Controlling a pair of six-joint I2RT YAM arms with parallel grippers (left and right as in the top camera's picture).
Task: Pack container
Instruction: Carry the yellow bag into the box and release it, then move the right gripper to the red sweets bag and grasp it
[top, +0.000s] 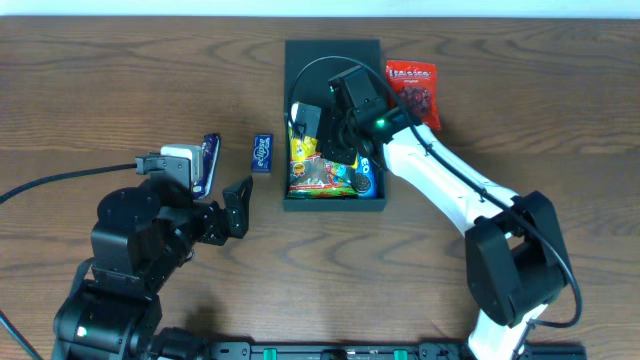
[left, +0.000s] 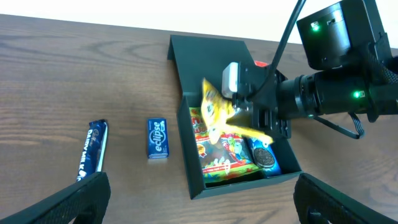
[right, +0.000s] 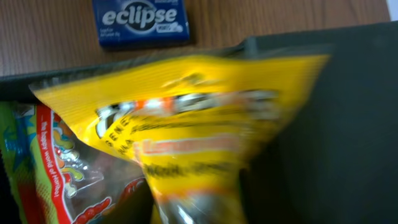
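raised packet (left: 216, 112) above other packets (left: 221, 158) in the container (top: 333, 205); gum pack (top: 262, 154) left, candy bag (top: 412, 90) right.

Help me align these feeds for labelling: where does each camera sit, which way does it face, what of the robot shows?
Overhead: fixed above the table, looking straight down on the container; both arms show.
Left wrist: on the left arm, looking across the table at the container and right arm; own open jaws at the bottom corners.
Right wrist: on the right arm, close over the container, yellow packet filling the frame; its jaws hidden.
Shared: eclipse pack in all three.
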